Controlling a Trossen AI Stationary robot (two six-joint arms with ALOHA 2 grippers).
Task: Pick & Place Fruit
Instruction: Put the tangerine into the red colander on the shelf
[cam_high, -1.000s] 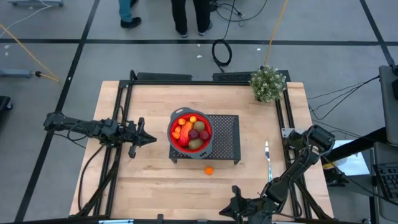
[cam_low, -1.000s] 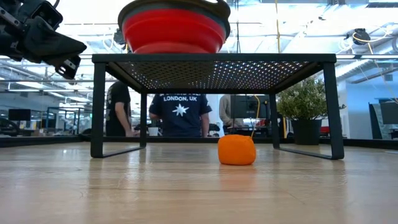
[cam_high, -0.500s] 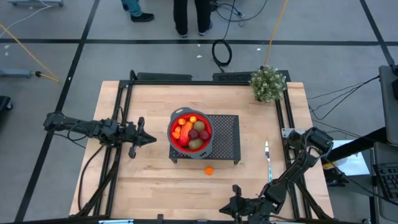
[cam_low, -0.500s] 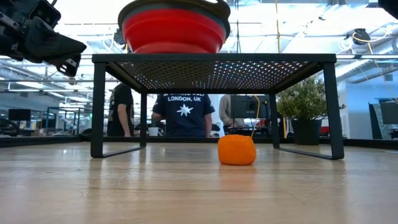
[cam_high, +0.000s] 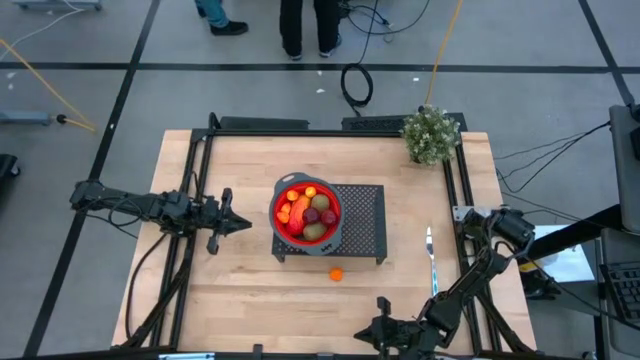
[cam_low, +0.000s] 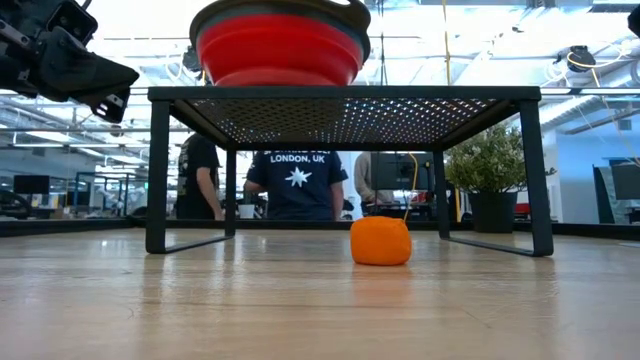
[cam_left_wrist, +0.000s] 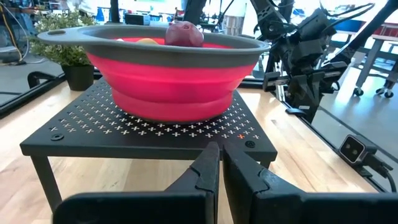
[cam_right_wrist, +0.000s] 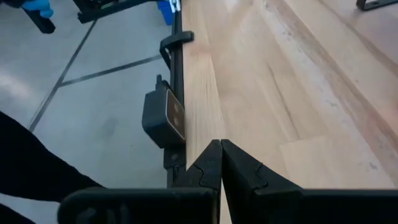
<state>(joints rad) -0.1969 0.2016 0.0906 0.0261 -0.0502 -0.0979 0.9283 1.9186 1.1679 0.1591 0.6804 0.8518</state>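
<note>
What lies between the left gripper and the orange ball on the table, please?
In the high view, bare table and the rack's near left corner, with the bowl's edge over it, separate the shut left gripper from the orange ball.

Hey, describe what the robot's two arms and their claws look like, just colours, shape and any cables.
Both arms are dark, almost black, slim and jointed, with black cables looped along them. The left claw and the right claw each have two matte black fingers with notched, stepped inner edges. No markings are visible on them.
</note>
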